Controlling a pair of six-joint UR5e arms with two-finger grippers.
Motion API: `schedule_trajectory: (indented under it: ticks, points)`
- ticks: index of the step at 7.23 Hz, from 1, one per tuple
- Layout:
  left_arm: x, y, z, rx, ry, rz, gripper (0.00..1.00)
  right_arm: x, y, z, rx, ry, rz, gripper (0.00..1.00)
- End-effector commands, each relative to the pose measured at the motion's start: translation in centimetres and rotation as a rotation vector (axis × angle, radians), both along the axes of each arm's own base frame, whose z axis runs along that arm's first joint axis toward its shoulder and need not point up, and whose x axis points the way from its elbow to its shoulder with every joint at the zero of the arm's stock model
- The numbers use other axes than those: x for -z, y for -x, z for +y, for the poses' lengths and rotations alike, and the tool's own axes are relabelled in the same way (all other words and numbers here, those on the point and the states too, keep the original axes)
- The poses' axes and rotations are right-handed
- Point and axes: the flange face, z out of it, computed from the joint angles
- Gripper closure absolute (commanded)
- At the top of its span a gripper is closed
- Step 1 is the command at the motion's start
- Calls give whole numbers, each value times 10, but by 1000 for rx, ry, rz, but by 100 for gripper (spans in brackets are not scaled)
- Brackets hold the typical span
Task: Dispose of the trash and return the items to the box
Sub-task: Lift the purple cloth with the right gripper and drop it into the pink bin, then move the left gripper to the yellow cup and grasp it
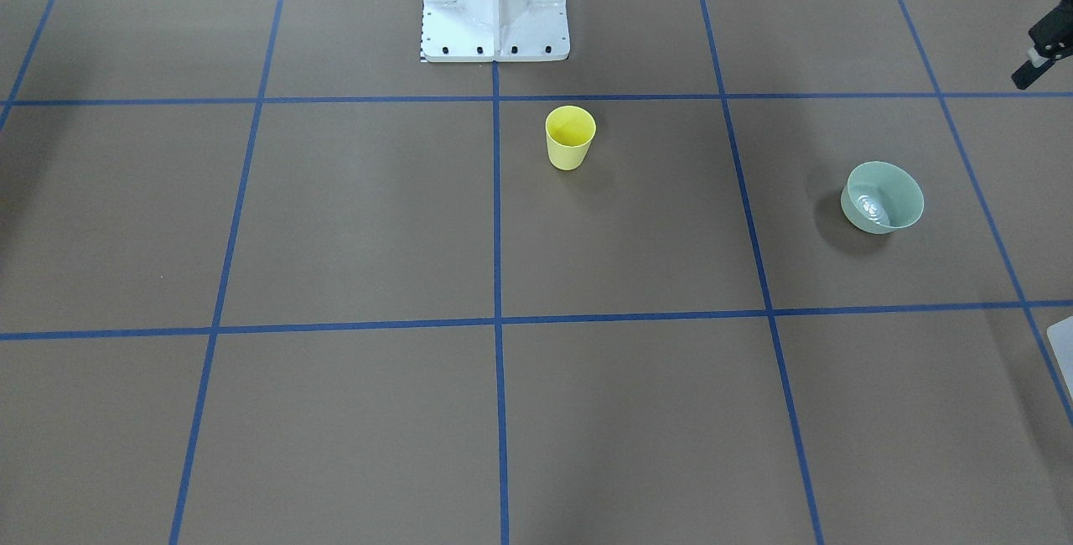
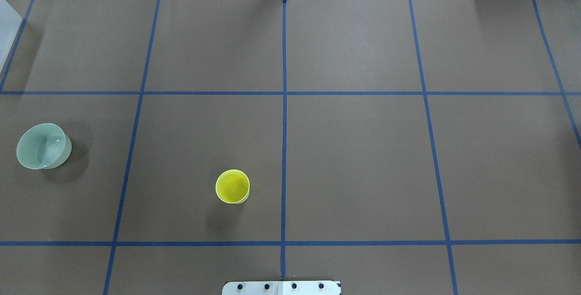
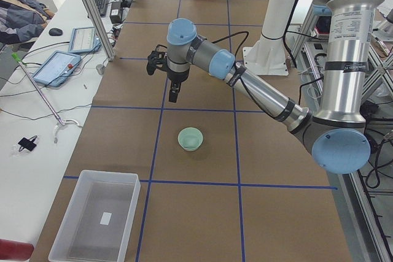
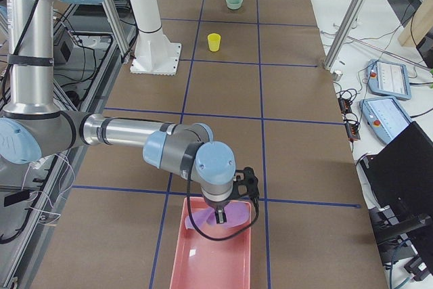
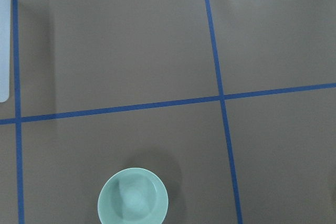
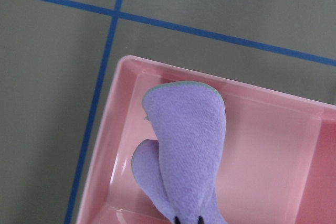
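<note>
Purple cloth [image 6: 184, 145] fills the near part of my right wrist view. It hangs from my right pincer [image 6: 188, 220], whose two dark tips sit narrow on its upper end. I judge the cloth is pinched there and not lying free, since it rises straight toward the lens instead of slumping flat. Its lower folds are over the near corner of the pink bin [image 6: 273, 129], inside the rim, though I cannot tell whether they touch the floor. I hold it here because I take the cloth for the trash and this bin for its place. I would want the whole cloth inside the walls before letting go, so that no corner drapes over the edge.

The bin sits at the end of the tabletop [image 2: 354, 163] on my right side. The things that I think belong in the box are well apart from it, on my left half. The yellow cup [image 2: 232, 186] stands upright and looks empty, near the centre line and close to my base. The green bowl [image 2: 44, 145] rests open side up, farther out to my left. The clear box [image 3: 92, 237] waits at the left end, beyond the bowl, with nothing but a small label showing in it.

My left pincer [image 3: 174, 95] hangs above the tabletop, near the bowl but not over it, touching nothing. It stands open, though I cannot tell how wide. Nor can I tell whether it is parked there or on its way, or which item it is to take.
</note>
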Motion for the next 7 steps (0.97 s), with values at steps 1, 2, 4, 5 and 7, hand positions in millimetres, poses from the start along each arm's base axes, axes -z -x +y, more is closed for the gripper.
schedule_trajectory:
  ticks: [1, 2, 4, 5, 7]
  points:
    - [47, -93, 44, 18, 80, -25, 2, -48, -5, 8, 31, 40, 15, 61]
    - [60, -142, 73, -60, 65, -37, 2, -59, -3, 17, 19, 49, 13, 1]
    - [85, -224, 112, -94, 64, -50, 2, -56, -3, 15, 12, 43, 11, 0]
    - [98, -277, 136, -78, -28, -99, 6, -55, -3, 15, 11, 42, 7, 0]
    - [138, -319, 139, -110, -82, -43, 9, -54, -3, 13, 11, 39, 8, 0]
